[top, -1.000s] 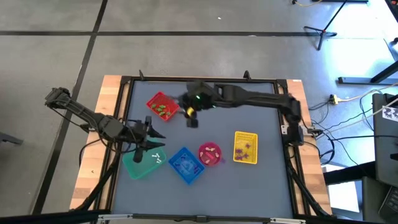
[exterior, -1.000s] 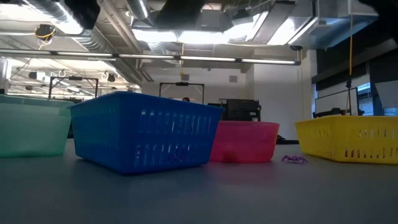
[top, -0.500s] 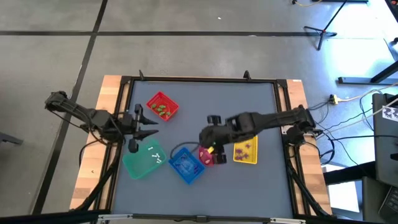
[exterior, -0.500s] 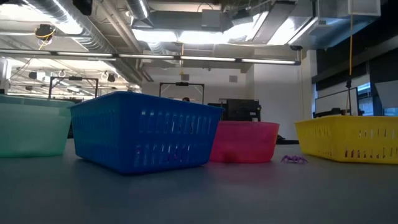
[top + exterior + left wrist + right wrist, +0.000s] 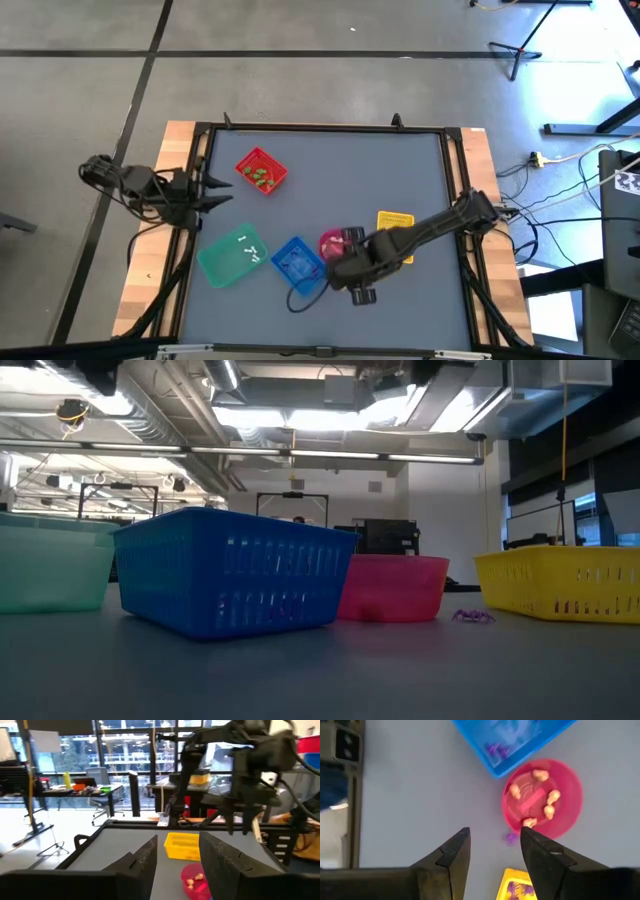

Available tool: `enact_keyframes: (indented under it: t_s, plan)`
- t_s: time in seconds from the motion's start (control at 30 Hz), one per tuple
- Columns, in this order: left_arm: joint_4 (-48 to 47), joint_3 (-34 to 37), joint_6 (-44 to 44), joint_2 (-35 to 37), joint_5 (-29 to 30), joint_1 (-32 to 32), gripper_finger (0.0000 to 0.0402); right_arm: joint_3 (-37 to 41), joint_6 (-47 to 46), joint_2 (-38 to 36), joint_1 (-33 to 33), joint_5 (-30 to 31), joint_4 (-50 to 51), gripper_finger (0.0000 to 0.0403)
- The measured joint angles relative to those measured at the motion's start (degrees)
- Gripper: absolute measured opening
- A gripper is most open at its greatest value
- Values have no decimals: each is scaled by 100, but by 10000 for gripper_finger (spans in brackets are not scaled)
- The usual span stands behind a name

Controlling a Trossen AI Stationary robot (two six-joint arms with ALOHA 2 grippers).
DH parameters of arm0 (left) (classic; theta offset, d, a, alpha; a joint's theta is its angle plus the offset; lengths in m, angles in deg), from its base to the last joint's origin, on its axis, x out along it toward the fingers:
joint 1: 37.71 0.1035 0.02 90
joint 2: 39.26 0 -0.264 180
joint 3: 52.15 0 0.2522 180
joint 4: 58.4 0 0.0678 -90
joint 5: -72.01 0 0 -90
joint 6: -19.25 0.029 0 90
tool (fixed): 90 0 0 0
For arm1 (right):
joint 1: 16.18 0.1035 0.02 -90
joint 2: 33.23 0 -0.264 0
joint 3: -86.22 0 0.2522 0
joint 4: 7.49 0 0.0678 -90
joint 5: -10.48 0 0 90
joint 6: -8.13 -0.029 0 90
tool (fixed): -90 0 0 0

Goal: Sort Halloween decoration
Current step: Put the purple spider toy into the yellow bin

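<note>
Looking down past the right gripper (image 5: 492, 847), we are seeing its fingers parted and gripping nothing, above a purple trinket (image 5: 510, 838) lying on the table (image 5: 410, 795) just beside the pink bowl (image 5: 570, 805) of cream pieces (image 5: 540, 775). The left gripper (image 5: 177, 857) is hanging open and apparently empty over the table's left edge, away from the baskets

Bright overhead ceiling lights w/ glare in low view, wrist views soft.
</note>
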Motion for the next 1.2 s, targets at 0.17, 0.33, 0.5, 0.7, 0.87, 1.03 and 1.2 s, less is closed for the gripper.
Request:
enact_keyframes:
  t_s: [0.17,0.33,0.5,0.7,0.87,1.03,1.2]
  plan:
    - [-451,2,-22,393,150,0,130,-1,-1,292,229,2,412,172]
    - [-728,2,-194,602,141,0,130,66,-122,358,369,18,636,172]
    - [-1079,4,-51,801,192,0,130,641,-343,120,454,275,556,172]
    - [-1240,2,-37,1095,299,0,131,1726,-417,-131,449,-98,-232,172]
    - [-1246,44,-37,1091,355,0,131,2597,-390,-466,438,-118,-1149,172]
    - [-1202,210,-44,1093,641,0,131,2984,-115,-472,316,-80,-1393,172]
    - [-831,685,-101,1093,728,0,131,3223,284,-463,92,-13,-1782,172]
